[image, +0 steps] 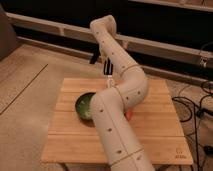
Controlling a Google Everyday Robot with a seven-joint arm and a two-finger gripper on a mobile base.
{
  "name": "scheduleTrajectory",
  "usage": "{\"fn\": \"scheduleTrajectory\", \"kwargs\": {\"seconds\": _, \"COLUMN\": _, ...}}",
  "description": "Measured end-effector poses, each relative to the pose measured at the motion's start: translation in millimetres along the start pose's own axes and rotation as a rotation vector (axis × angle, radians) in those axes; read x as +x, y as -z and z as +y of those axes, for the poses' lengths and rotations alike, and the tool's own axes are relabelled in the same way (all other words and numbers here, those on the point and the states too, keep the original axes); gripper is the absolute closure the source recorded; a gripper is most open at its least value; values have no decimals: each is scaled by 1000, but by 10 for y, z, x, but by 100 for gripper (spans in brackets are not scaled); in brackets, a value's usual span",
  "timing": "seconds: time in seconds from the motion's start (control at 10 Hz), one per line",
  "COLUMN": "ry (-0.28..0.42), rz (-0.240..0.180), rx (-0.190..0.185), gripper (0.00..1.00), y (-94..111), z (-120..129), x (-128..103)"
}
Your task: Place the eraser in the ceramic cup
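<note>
Gripper (107,65) hangs above the table's (155,132) far edge, fingers shut, apparently on a small dark thing, likely the eraser, raised to clear the bowl (85,105); the arm (120,115) hides any cup

My arm (120,115) is a chain of thick, rounded, off-white tube segments dotted with small dark screw holes. My gripper (107,67) is dark and slim, hanging near the worktop's far edge, its jaws pressed together.
</note>
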Motion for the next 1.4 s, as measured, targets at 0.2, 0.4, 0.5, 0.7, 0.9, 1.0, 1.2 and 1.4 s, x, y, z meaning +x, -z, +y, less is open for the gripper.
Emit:
{"fn": "scheduleTrajectory", "kwargs": {"seconds": 0.2, "ry": -125, "rz": 2, "rx": 11, "gripper": 100, "y": 2, "z": -397, "x": 53}}
{"fn": "scheduleTrajectory", "kwargs": {"seconds": 0.4, "ry": -238, "rz": 8, "rx": -6, "gripper": 100, "y": -43, "z": -705, "x": 157}}
{"fn": "scheduleTrajectory", "kwargs": {"seconds": 0.5, "ry": -247, "rz": -9, "rx": -13, "gripper": 100, "y": 7, "z": -706, "x": 125}}
{"fn": "scheduleTrajectory", "kwargs": {"seconds": 0.7, "ry": -246, "rz": -30, "rx": -26, "gripper": 100, "y": 92, "z": -661, "x": 80}}
{"fn": "scheduleTrajectory", "kwargs": {"seconds": 0.9, "ry": -248, "rz": -29, "rx": -25, "gripper": 100, "y": 86, "z": -687, "x": 84}}
{"fn": "scheduleTrajectory", "kwargs": {"seconds": 1.0, "ry": -248, "rz": -29, "rx": -24, "gripper": 100, "y": 81, "z": -686, "x": 86}}
{"fn": "scheduleTrajectory", "kwargs": {"seconds": 1.2, "ry": -246, "rz": -29, "rx": -25, "gripper": 100, "y": 85, "z": -661, "x": 81}}
{"fn": "scheduleTrajectory", "kwargs": {"seconds": 1.4, "ry": -246, "rz": -29, "rx": -25, "gripper": 100, "y": 87, "z": -663, "x": 81}}
